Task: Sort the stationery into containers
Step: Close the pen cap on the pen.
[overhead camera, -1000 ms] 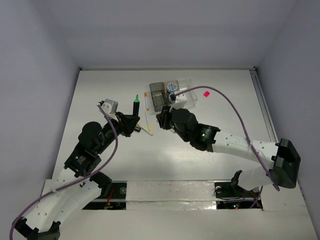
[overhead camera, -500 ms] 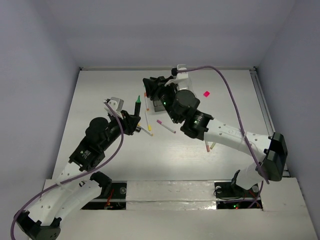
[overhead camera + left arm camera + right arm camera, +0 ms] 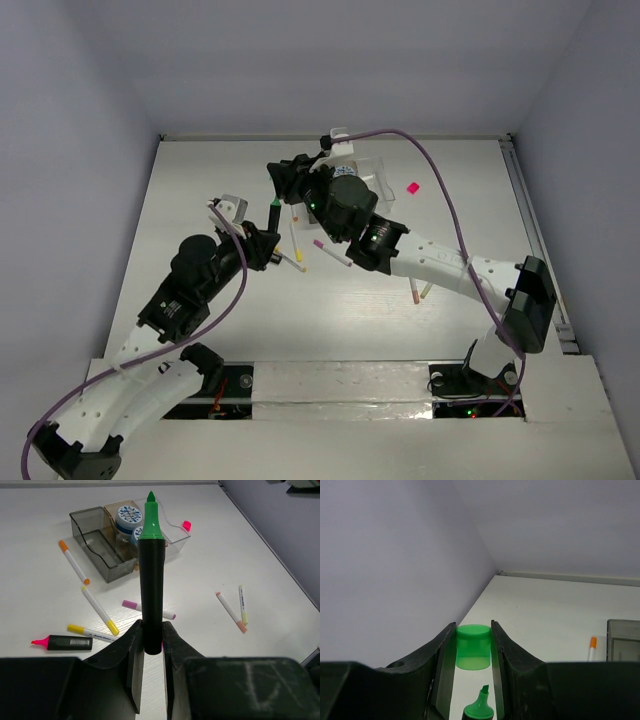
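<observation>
**A:** The jaws of the left gripper [image 3: 152, 630] are clenched tight on the black marker [image 3: 151, 580]. Its green tip [image 3: 480, 704] is bare and points away from the wrist.

**B:** And the other pair?

**A:** The right gripper [image 3: 472, 629] pinches the green cap [image 3: 473, 652], its jaws parted only by the cap's width.

**B:** What's new?

**A:** A second ago the right gripper sat by the smoky grey bin [image 3: 100, 555]. It has swung off that bin's outer end, so the cap now hangs just beyond the tip, not yet on. The left gripper has hardly stirred.

**B:** Meaning?

**A:** Capping comes first, I'd judge. The marker is in the air beside the grey bin, unsorted, and pens [image 3: 99, 609] lie on the tabletop [image 3: 225, 555] this side of it.
</observation>
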`<control>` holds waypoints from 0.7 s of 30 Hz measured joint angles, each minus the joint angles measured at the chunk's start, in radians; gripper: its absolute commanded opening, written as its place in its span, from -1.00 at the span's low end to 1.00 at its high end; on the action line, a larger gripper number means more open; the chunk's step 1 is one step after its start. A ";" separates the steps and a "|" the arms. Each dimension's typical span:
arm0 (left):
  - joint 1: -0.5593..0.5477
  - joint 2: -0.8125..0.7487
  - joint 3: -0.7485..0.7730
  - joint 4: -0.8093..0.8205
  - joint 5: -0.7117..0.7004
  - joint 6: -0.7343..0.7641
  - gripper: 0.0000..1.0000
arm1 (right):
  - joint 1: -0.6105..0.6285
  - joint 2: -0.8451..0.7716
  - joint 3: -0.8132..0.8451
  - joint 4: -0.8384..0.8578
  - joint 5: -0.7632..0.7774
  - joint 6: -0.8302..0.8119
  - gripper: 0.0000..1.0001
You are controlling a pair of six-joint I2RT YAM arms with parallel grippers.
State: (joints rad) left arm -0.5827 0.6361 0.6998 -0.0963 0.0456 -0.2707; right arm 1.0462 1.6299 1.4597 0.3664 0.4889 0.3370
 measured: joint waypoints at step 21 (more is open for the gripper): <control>0.002 -0.032 0.000 0.000 -0.028 0.000 -1.00 | 0.000 0.014 0.000 -0.038 -0.051 0.081 -0.82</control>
State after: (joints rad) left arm -0.5804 0.6037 0.6998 -0.0963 0.0174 -0.2703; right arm 1.0462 1.6436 1.4597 0.3286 0.4377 0.4183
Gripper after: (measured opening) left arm 0.129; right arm 0.359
